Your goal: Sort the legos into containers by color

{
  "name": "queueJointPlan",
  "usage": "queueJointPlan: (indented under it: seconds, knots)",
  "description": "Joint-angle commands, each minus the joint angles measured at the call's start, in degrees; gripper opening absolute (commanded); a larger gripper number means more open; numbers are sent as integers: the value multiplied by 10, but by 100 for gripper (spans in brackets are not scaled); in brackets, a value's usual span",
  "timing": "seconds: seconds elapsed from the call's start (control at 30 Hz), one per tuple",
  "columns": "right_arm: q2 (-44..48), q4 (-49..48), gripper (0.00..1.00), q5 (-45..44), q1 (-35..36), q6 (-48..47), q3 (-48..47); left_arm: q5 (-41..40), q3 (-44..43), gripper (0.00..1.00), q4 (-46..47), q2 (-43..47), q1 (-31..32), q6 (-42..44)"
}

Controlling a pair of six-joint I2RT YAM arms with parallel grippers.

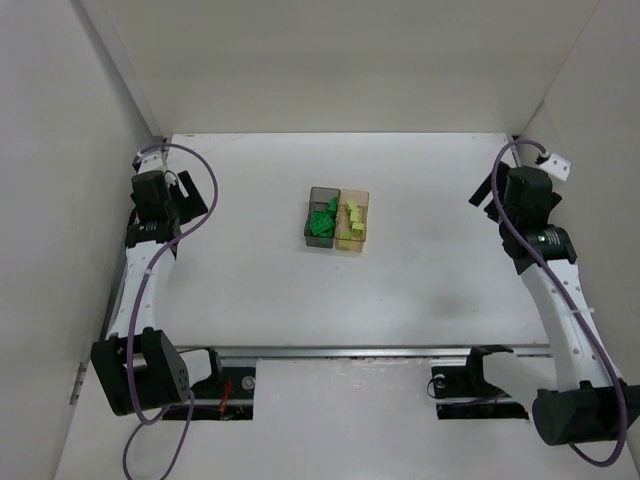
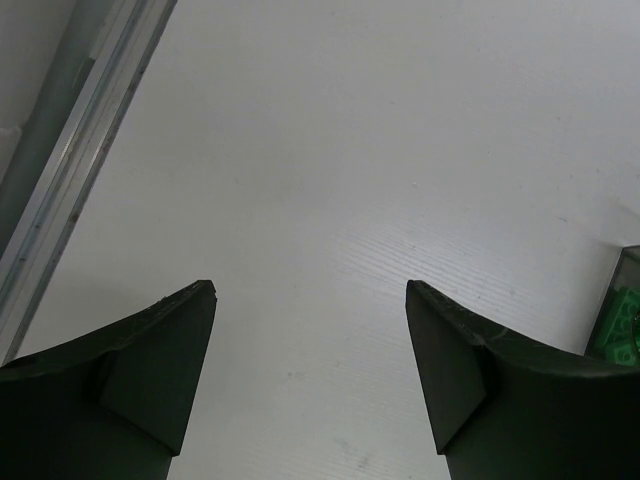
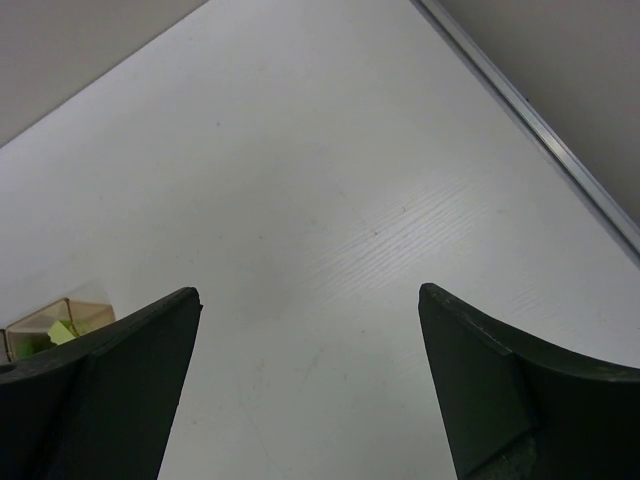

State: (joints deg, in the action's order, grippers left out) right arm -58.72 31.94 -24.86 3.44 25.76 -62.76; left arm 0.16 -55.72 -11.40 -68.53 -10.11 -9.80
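Judging sorting finished, we see the dark green bricks (image 1: 322,217) in the grey bin (image 1: 322,192) and the lime bricks (image 1: 352,222) in the tan bin (image 1: 358,194) mid-table (image 1: 250,290), no strays visible, with left gripper (image 2: 310,290) and right gripper (image 3: 308,290) both spread, holding nothing.

Your top view looks steeply down from above and behind the arm bases, taking in the whole table (image 1: 250,290), with the containers (image 1: 337,218) near its middle. Your left wrist camera sits low, left of the containers, looking past the left gripper (image 2: 310,284); the grey bin (image 2: 628,270) clips its right edge. The right wrist camera, right of them, looks past the right gripper (image 3: 308,290), the tan bin (image 3: 70,310) at its left edge. The wrist views seem to share only the containers.
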Motion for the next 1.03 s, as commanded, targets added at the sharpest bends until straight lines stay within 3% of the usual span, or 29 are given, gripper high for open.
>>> queueJointPlan:
  seconds: [0.0, 0.23, 1.0]
  knots:
    - [23, -21, 95, 2, 1, 10, 8, 12, 3, 74, 19, 14, 1, -7]
    - [33, 27, 96, -23, 1, 42, -3, 17, 8, 74, 19, 14, 1, -7]
    - [100, 15, 95, -34, 1, 26, 37, 33, 13, 74, 24, 19, 1, -7]
